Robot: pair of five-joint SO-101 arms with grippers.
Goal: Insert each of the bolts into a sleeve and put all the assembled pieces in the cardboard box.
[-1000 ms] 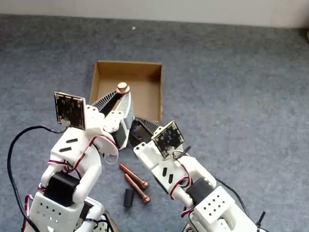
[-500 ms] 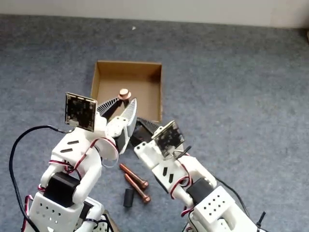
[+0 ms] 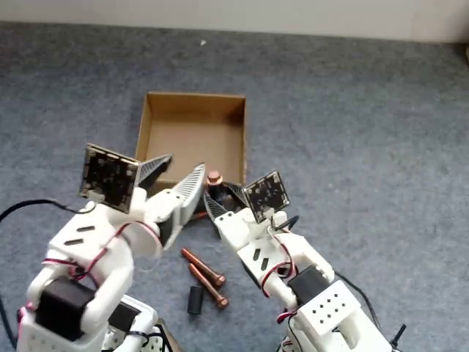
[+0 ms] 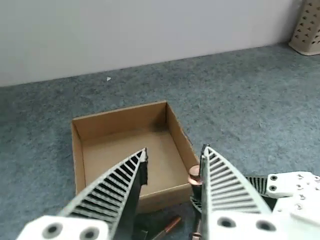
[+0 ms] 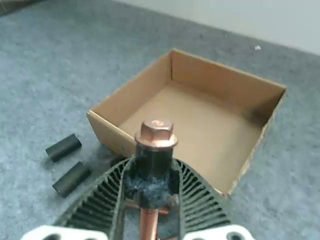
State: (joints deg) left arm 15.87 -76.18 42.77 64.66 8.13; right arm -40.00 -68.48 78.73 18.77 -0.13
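Gripping sleeve (image 5: 152, 162) with bolt (image 5: 156, 134) inside, right gripper (image 5: 152, 175) holds it upright, bolt head on top, just outside near-right corner of box (image 3: 194, 103). Left gripper (image 3: 185, 164) part open, empty, above near wall of box. Two loose bolts (image 3: 203, 265) lie side by side on carpet (image 3: 366, 147) between arms. Spare sleeve (image 3: 195, 299) just near of them.
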